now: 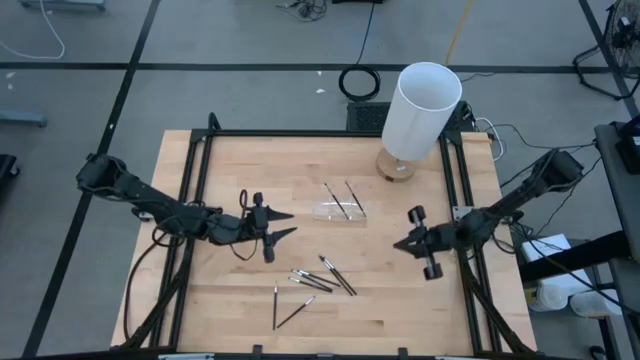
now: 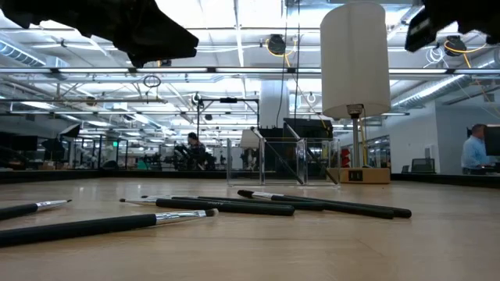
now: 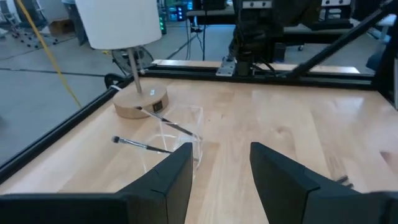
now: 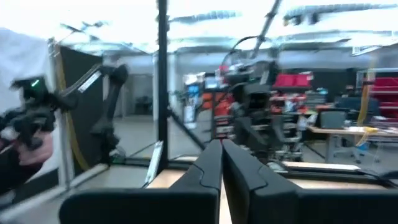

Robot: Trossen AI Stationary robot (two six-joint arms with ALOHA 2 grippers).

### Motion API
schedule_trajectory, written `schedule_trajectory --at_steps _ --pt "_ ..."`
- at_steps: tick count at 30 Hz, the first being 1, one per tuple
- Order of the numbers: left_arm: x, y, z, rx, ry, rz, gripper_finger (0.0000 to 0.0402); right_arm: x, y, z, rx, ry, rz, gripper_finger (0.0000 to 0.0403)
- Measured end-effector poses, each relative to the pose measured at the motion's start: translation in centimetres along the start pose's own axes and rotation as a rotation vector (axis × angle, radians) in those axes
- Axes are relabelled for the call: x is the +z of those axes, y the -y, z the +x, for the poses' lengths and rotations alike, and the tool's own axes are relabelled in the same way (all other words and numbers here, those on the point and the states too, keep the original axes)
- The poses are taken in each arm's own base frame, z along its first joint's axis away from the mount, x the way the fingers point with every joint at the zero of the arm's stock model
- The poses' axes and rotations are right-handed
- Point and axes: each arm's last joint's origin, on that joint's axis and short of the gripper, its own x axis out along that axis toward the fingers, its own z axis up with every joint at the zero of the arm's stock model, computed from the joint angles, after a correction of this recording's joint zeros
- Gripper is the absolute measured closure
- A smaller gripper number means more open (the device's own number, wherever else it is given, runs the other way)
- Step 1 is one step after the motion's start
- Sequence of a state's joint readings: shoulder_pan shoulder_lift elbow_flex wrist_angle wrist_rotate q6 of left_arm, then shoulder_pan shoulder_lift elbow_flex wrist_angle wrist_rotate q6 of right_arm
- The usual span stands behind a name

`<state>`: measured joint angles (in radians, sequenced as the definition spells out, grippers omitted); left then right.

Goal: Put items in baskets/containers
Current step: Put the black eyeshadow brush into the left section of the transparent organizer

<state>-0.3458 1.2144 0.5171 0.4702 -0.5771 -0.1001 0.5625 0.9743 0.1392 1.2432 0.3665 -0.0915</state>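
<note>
While two sticks [image 1: 341, 200] lie across the clear tray [image 1: 338, 210], the right hand [image 1: 401, 245] hovers beside it, pinched empty; the left hand [image 1: 288, 224] is partly open

I was working in a big open robotics lab. Behind my table [image 1: 200, 300] stood ceiling lights [image 2: 234, 16], other rigs [image 4: 249, 106] and a person [image 2: 473, 148] at a desk.
</note>
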Motion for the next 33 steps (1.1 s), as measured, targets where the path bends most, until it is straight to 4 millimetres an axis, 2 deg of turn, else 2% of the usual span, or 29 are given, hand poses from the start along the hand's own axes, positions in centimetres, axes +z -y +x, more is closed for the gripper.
schedule_trajectory --at_steps 2,7,12,14,18,22,28,33 --pt "0.0 -0.1 0.1 0.006 0.002 -0.002 0.0231 -0.2 0.3 -0.7 -0.024 0.009 0.006 0.0403" --pt "0.0 -0.3 0.1 0.012 -0.004 0.036 0.0231 -0.1 0.4 -0.9 -0.026 0.015 0.000 0.0403" --pt "0.0 -0.3 0.1 0.011 -0.004 0.029 0.0231 0.0 0.4 -0.9 -0.029 0.020 -0.100 0.0403" --pt "0.0 -0.3 0.1 0.011 -0.004 -0.005 0.0231 0.3 0.6 -1.0 -0.063 0.029 -0.169 0.0403" --pt "-0.3 -0.3 0.1 0.015 -0.029 -0.114 0.0231 0.8 1.0 -1.2 -0.169 0.035 -0.185 0.0403" --pt "-0.9 0.0 -0.1 0.013 -0.081 -0.213 0.0231 0.3 0.8 -1.3 -0.116 -0.013 -0.204 0.0403" --pt "-0.6 0.9 -0.5 -0.020 -0.092 -0.428 0.0231 0.2 0.8 -1.3 -0.102 -0.025 -0.259 0.0403" --pt "1.8 3.8 -0.9 -0.072 -0.176 -0.364 0.0231 0.7 0.9 -1.3 -0.112 0.018 -0.280 0.0403"
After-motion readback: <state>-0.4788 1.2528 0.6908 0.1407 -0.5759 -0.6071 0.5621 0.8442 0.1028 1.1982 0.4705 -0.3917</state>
